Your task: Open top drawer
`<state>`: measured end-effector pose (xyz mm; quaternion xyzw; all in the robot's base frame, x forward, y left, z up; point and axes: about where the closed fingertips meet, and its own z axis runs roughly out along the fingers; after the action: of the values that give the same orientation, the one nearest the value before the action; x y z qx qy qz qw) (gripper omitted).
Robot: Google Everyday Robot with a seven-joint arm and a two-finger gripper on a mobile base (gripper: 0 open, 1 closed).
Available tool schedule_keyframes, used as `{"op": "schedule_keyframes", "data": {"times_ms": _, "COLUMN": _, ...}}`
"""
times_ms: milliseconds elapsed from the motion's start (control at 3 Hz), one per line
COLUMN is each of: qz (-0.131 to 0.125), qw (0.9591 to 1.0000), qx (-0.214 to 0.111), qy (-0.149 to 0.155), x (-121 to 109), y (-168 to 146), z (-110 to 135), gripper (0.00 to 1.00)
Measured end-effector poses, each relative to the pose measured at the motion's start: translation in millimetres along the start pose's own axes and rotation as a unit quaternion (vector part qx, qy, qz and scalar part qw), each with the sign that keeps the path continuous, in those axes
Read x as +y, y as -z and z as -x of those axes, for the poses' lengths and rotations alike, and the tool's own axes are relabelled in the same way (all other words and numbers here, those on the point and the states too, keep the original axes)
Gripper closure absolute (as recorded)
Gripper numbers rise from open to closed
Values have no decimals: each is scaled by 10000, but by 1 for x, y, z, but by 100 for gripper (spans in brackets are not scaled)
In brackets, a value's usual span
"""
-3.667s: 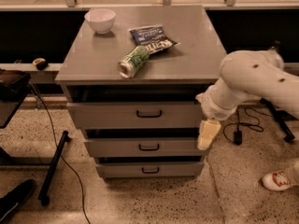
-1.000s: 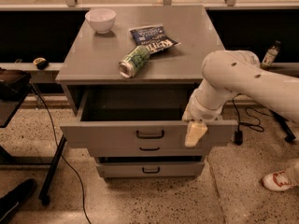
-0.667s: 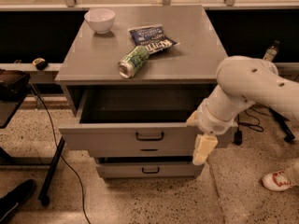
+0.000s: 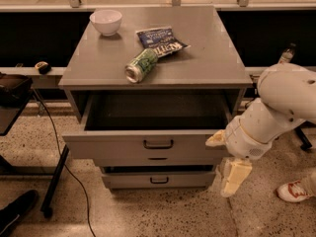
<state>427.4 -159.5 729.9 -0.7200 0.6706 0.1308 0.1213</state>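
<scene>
The top drawer (image 4: 123, 146) is a grey metal drawer with a small black bar handle (image 4: 158, 143). It stands pulled out from the grey cabinet (image 4: 207, 58), and its deep box shows dark and empty inside. My gripper (image 4: 232, 177) hangs at the end of the white arm (image 4: 276, 107). It points down beside the drawer front's right end, apart from the handle and lower than it. It holds nothing that I can see.
On the cabinet top are a white bowl (image 4: 106, 21), a green can (image 4: 140, 65) on its side and a blue snack bag (image 4: 160, 40). Two shorter drawers (image 4: 158, 180) sit below. A cable and a stand (image 4: 54, 181) are at left, a person's shoe (image 4: 291, 191) at right.
The top drawer was shut and now stands pulled out. My gripper has left the drawer front and moved right, off the drawer's right end.
</scene>
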Motion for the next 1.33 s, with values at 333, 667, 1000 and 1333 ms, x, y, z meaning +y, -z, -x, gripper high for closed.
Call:
{"op": "schedule_keyframes", "data": {"times_ms": 333, "qz": -213, "qw": 9998, "qx": -30, "qy": 29, "x": 4, "y": 20, "z": -1, "gripper": 18}}
{"op": "schedule_keyframes", "data": {"times_ms": 667, "qz": -528, "qw": 9986, "qx": 58, "qy": -9, "x": -21, "y": 25, "z": 0, "gripper": 10}}
{"op": "schedule_keyframes", "data": {"times_ms": 1000, "qz": -865, "qw": 9960, "qx": 184, "qy": -161, "x": -61, "y": 18, "z": 1, "gripper": 0}}
{"op": "schedule_keyframes", "data": {"times_ms": 1333, "qz": -1050, "qw": 9930, "qx": 375, "qy": -381, "x": -95, "y": 1, "z": -3, "gripper": 0}}
